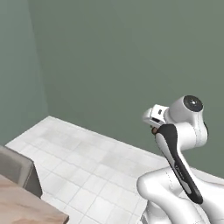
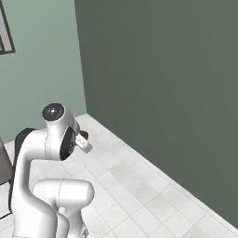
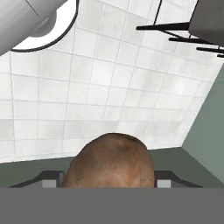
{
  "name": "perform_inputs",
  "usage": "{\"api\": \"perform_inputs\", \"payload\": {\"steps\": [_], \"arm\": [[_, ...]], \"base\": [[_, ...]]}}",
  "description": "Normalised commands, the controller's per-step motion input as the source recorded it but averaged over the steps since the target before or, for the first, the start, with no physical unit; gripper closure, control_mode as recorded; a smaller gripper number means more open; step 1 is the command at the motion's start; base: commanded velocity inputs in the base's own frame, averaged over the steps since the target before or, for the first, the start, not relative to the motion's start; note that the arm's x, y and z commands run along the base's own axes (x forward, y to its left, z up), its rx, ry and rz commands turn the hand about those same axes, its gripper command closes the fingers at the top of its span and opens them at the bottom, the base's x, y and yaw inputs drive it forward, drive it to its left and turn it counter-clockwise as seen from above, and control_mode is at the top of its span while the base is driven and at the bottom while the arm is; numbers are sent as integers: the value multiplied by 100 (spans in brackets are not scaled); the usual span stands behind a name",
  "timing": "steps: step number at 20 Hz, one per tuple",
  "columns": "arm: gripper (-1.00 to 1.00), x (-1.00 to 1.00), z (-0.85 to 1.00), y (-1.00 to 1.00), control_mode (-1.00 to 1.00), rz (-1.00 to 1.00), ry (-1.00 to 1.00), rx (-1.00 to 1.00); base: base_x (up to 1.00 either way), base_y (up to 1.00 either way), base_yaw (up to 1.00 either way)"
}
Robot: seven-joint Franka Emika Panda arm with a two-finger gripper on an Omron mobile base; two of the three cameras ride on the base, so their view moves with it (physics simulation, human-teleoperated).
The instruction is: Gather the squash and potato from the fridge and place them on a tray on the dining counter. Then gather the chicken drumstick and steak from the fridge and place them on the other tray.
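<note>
In the left base view we see our arm folded up in front of a grey-green wall, with the gripper (image 1: 154, 127) tucked behind the wrist; a small brown bit of the potato (image 1: 154, 130) peeks out just below the white hand. Down and far to the left of the gripper lies the corner of a tan worktop (image 1: 26, 205), and beside it a grey stool (image 1: 17, 170), both well apart from the hand, over a white tiled floor (image 1: 87, 162). In the right base view we again find the gripper (image 2: 84, 136) close against the arm's upper joint, the potato (image 2: 84, 135) showing as a brown speck at its tip, above the floor (image 2: 139, 186). In the hand view the potato (image 3: 111, 162) sits between the finger tips (image 3: 50, 178), its mottled brown skin bulging toward the camera; the gripper (image 3: 109, 181) is clasped on it, jaws spread wide around its sides. Beyond the gripper we see the floor (image 3: 109, 87) and dark stool legs (image 3: 175, 30) further off.
</note>
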Motion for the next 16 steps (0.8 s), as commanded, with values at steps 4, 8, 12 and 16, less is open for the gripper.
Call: {"api": "perform_inputs", "payload": {"steps": [4, 8, 12, 16], "arm": [[100, 0, 0, 0, 100, 0, 0, 0], [100, 0, 0, 0, 100, 0, 0, 0], [100, 0, 0, 0, 100, 0, 0, 0], [100, 0, 0, 0, 100, 0, 0, 0]], "base": [[62, -1, 36], [73, -8, 37], [72, -9, 38], [71, -4, 38]]}}
